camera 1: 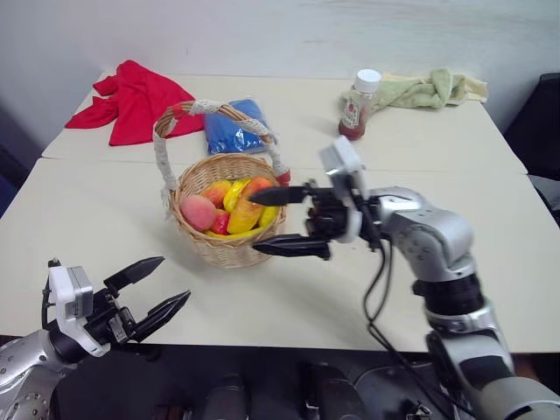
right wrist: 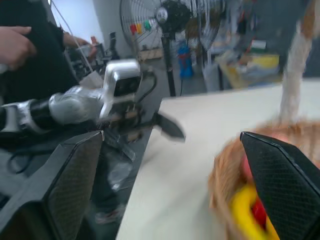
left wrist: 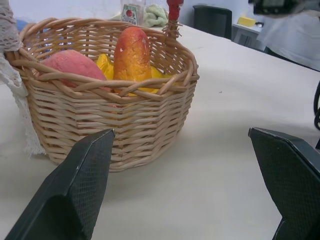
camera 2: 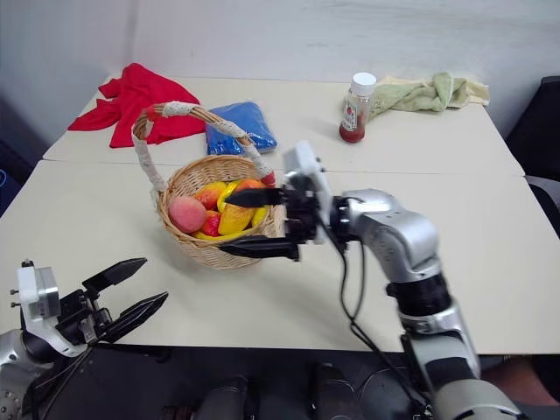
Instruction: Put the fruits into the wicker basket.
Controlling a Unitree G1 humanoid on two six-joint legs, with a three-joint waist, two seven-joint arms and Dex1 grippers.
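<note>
Left eye view: basket (camera 1: 229, 241) sits mid-surface (camera 1: 87, 227), holding the mango (camera 1: 248, 207) and, at its 9 o'clock, the peach (camera 1: 198, 212). Right gripper (camera 1: 284, 221), fingers spread and empty, hovers at the basket's 3 o'clock rim. Left gripper (camera 1: 156, 290), also spread and empty, waits at 7 o'clock, well apart.

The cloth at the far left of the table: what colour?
Red; the cloth shows best in the left eye view.
</note>
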